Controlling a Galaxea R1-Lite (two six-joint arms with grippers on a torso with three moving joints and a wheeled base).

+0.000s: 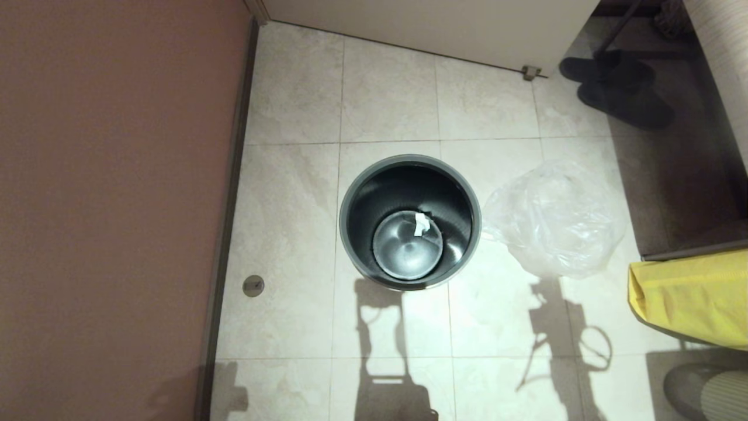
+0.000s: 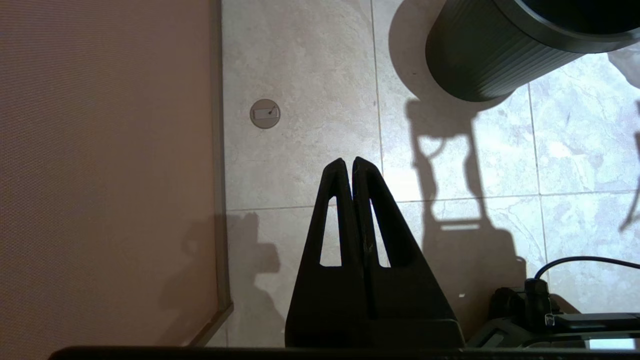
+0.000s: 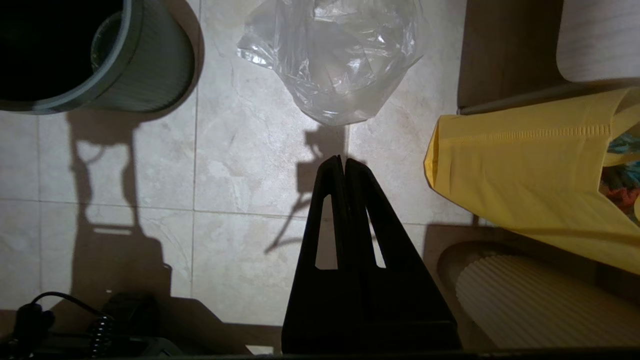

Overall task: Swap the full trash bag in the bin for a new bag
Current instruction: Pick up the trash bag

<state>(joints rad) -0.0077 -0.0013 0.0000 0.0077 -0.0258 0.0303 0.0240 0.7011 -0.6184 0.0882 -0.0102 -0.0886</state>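
One bin (image 1: 351,234) and one new bag (image 3: 332,60) lie ahead of two grippers, left gripper (image 2: 348,161) and right gripper (image 3: 340,159), both pressed together, holding nothing.

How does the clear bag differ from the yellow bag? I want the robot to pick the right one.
The new bag is transparent and crinkly, so the tiles show through it; the yellow bag is opaque. The new bag lies slack on the floor right beside the bin; the yellow bag sits farther to the robot's right, with something colourful inside. Both lie on the bin's right side, untouched by either gripper.
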